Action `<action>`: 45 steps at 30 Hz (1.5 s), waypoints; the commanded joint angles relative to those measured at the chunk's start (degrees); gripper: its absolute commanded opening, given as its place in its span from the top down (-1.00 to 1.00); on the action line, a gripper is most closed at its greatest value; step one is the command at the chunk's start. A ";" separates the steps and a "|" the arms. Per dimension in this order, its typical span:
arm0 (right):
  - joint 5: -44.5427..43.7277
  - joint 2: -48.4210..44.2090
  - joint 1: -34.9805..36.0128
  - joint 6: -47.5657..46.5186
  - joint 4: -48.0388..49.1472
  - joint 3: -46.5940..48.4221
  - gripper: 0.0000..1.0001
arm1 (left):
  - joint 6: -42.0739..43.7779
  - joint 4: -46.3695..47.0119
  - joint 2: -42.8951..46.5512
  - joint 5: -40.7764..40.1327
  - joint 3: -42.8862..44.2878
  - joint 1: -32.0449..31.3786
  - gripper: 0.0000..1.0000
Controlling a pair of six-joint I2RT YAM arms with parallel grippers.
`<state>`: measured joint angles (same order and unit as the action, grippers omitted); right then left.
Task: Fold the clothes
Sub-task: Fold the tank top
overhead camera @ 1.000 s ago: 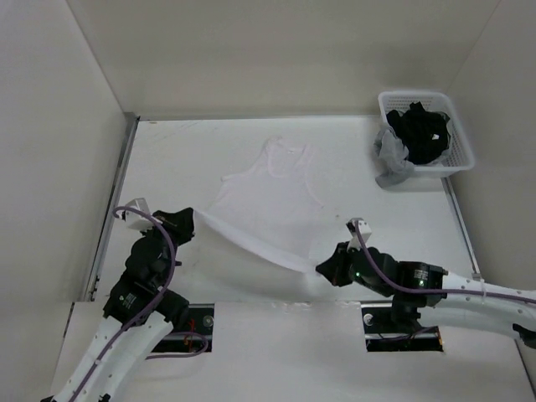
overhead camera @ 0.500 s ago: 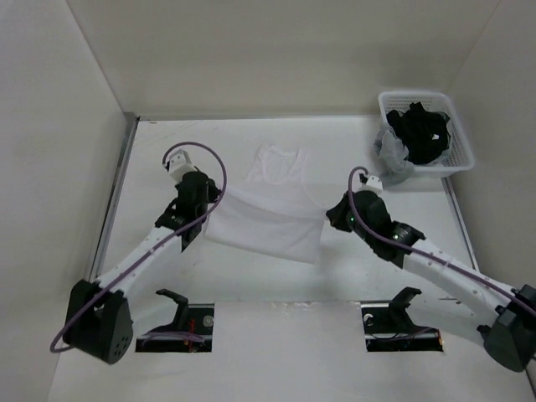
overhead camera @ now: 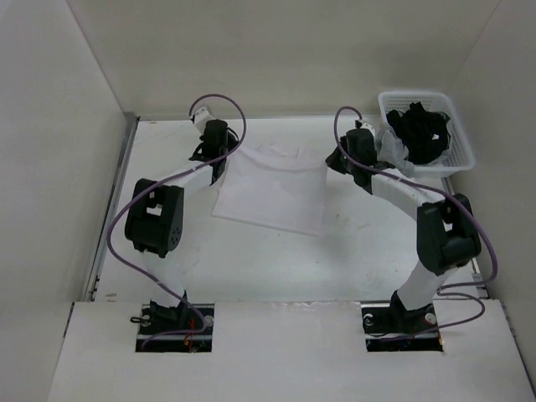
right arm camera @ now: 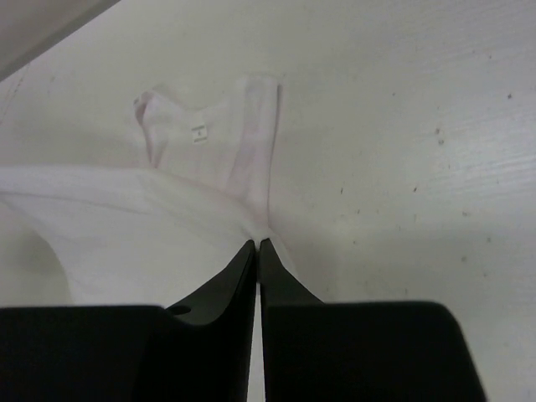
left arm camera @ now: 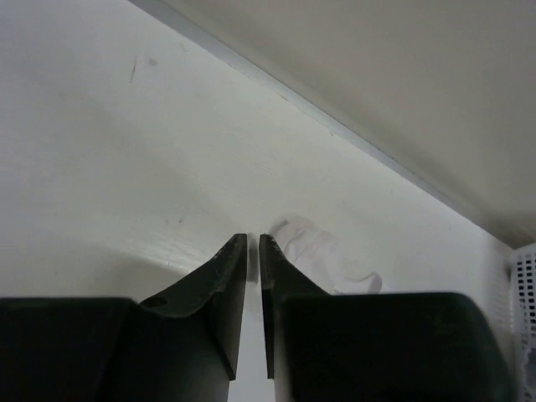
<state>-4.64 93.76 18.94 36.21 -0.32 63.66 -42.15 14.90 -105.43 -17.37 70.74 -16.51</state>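
Top view: we are finding the clothes (overhead camera: 272,193) being doubled over, the upper layer still up off the table (overhead camera: 276,260), towards its far side. Both arms are reaching far out. The left gripper (overhead camera: 219,159) is hanging at the garment's far left corner and the right gripper (overhead camera: 335,161) at its far right corner. A white basket (overhead camera: 419,95) is sitting at the far right, holding dark clothing (overhead camera: 423,130).

Left wrist view: the left gripper (left arm camera: 253,239) is showing a narrow slit between its jaws, with nothing in it. The clothes (left arm camera: 314,251) are lying just beyond its right finger.

Right wrist view: the right gripper (right arm camera: 258,243) is pinching the clothes (right arm camera: 167,218), whose creases are running into the fingertips. A small label (right arm camera: 198,131) is showing at the neckline.
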 commanded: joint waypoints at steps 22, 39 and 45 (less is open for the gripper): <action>-9.41 -24.66 19.41 8.87 8.49 -35.61 0.43 | -7.16 4.00 37.40 12.25 -53.60 7.50 0.21; -9.77 -25.55 20.21 12.48 10.78 -41.60 0.11 | -8.91 10.24 25.45 14.03 -50.09 7.59 0.46; -10.12 -24.23 20.21 13.45 11.48 -41.69 0.08 | -10.58 13.84 21.23 14.81 -49.29 7.51 0.70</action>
<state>-13.39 69.06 38.74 48.47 7.99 21.78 -51.77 27.40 -82.43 -3.49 20.69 -8.71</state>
